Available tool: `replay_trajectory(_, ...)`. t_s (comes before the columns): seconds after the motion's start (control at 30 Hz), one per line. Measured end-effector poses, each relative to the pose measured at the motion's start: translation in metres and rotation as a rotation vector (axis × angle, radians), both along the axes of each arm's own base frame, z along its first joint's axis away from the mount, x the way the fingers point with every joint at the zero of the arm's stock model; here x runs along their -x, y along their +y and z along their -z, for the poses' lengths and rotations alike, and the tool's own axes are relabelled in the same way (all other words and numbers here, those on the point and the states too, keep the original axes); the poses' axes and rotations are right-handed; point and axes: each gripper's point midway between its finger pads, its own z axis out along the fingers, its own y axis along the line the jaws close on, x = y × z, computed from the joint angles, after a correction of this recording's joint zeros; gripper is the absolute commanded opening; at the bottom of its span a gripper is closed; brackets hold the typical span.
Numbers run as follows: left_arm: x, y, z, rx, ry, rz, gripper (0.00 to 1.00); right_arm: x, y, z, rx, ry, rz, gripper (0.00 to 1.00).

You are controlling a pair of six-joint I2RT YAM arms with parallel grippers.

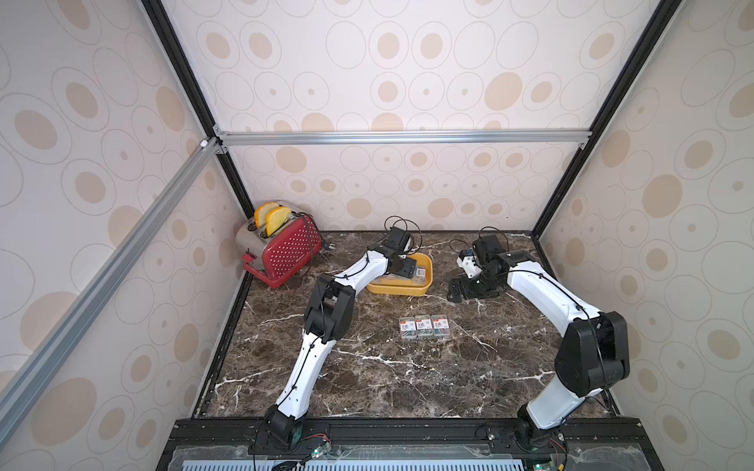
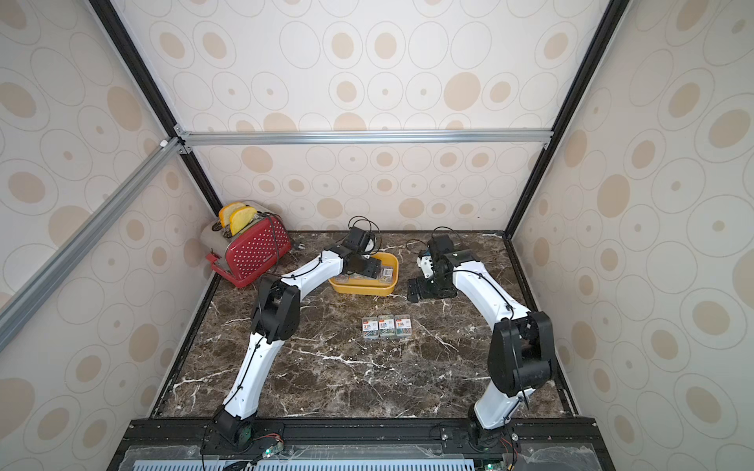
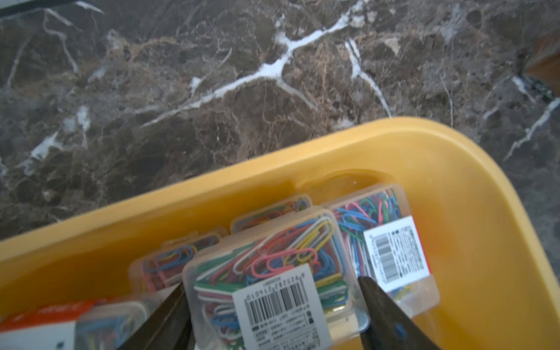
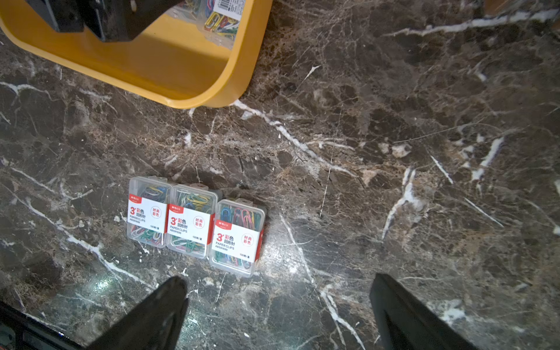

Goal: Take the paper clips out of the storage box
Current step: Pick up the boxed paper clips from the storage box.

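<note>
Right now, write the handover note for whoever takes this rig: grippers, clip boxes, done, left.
Left gripper: jaws against both sides of one small clear plastic box of coloured paper clips inside the shallow yellow plastic tub; not yet out.
Right gripper: open, empty, above the brown marble table.
Done: three clip boxes lie in a row on the table, nearer the robot base than the tub.
Left: at least five boxes in the tub, counting the gripped one; the arm may hide more.

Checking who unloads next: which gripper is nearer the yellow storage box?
Left. The left gripper is inside the yellow storage box, flanking a paper clip box; the right gripper hangs over marble tabletop beside it.
</note>
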Motion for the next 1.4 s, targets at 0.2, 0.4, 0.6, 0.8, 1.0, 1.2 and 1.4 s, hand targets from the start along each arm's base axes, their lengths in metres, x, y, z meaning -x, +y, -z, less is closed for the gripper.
replay_trajectory(0.2,0.031,0.009,-0.027,0.021,0.104,0.048,0.52,0.0,0.008,-0.006,-0.047,-0.026,-0.034,1.0)
replay_trajectory(0.4,0.063,0.013,-0.071,0.125,0.195,0.104,0.51,0.002,0.021,-0.018,-0.127,-0.087,-0.095,1.0)
replay_trajectory(0.6,0.1,0.021,-0.093,0.217,0.298,0.142,0.5,0.012,0.04,-0.027,-0.204,-0.166,-0.189,0.96)
replay_trajectory(0.8,0.133,0.022,-0.1,0.301,0.408,0.169,0.49,0.03,0.07,-0.044,-0.273,-0.286,-0.339,0.96)
replay_trajectory(1.0,0.162,0.019,-0.118,0.403,0.48,0.174,0.5,0.039,0.1,-0.051,-0.316,-0.379,-0.449,1.0)
replay_trajectory(1.2,0.184,0.019,-0.139,0.494,0.496,0.168,0.5,0.04,0.114,-0.053,-0.355,-0.425,-0.479,1.0)
replay_trajectory(1.4,0.19,0.018,-0.147,0.538,0.495,0.163,0.49,0.051,0.132,-0.066,-0.444,-0.435,-0.534,1.0)
